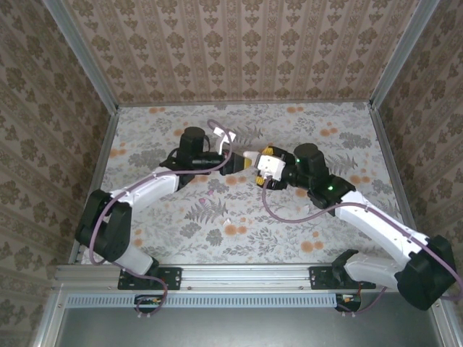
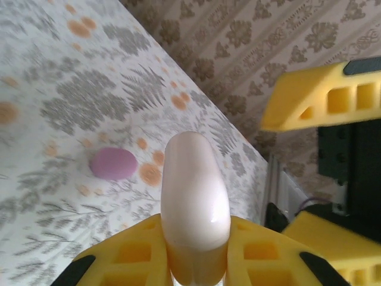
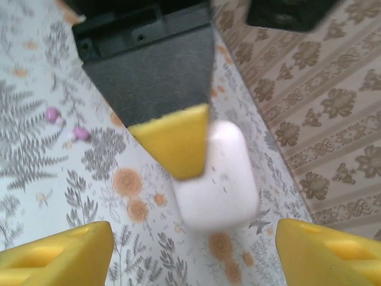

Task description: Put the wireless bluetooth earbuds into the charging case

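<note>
Your left end effector (image 2: pixel 193 256) grips the white charging case (image 2: pixel 193 190); your right end effector (image 3: pixel 193 250) stands open around it. The earbuds (image 3: pixel 80 134), seemingly those blurred pinkish specks, lie on the desk (image 3: pixel 36 196) close together. Close off-centre and the smooth case could squirt free.

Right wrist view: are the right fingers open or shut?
Open: the right fingers stand wide apart, clear of the white case.

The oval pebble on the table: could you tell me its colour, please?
The pebble is plain pink-purple; clearest in the left wrist view.
</note>
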